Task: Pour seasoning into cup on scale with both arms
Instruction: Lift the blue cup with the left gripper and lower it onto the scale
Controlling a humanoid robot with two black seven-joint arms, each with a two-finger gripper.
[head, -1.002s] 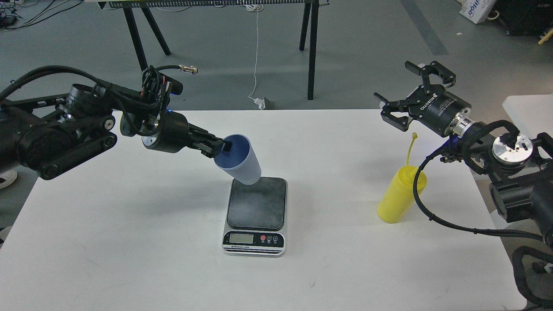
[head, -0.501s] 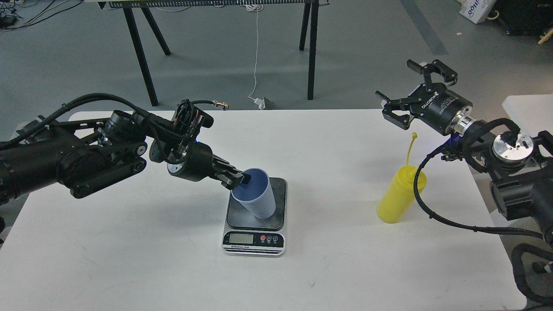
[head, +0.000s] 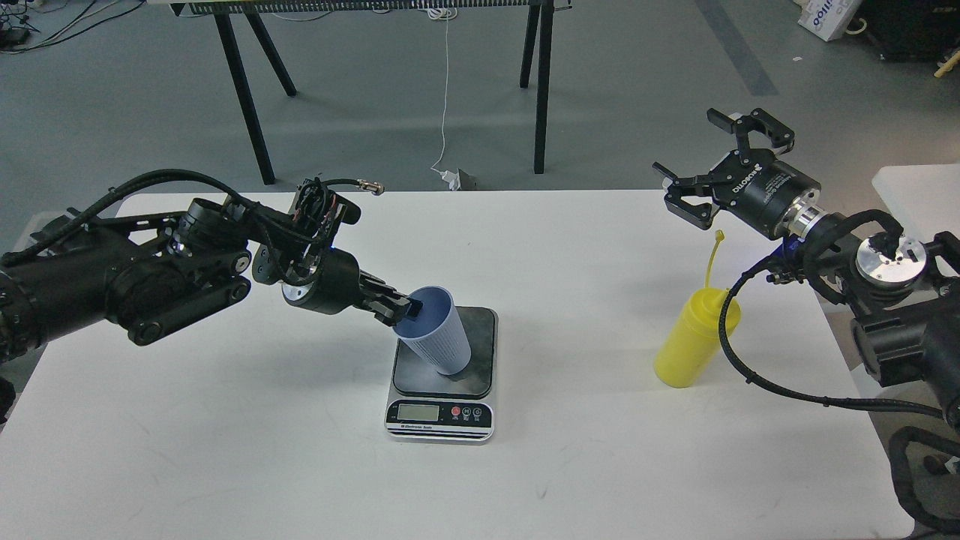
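One cup (head: 437, 331), one scale (head: 442, 373), one seasoning bottle (head: 694, 337). The left gripper (head: 401, 308) is clamped on the cup rim; the cup sits tilted on the scale plate, interior empty. The right gripper (head: 716, 161), fingers apart, hovers above the bottle near the table (head: 225, 450) right edge.

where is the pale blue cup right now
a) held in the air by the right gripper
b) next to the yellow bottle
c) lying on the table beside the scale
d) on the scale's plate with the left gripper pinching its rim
d: the pale blue cup sits tilted on the scale plate, its rim pinched by the left gripper.
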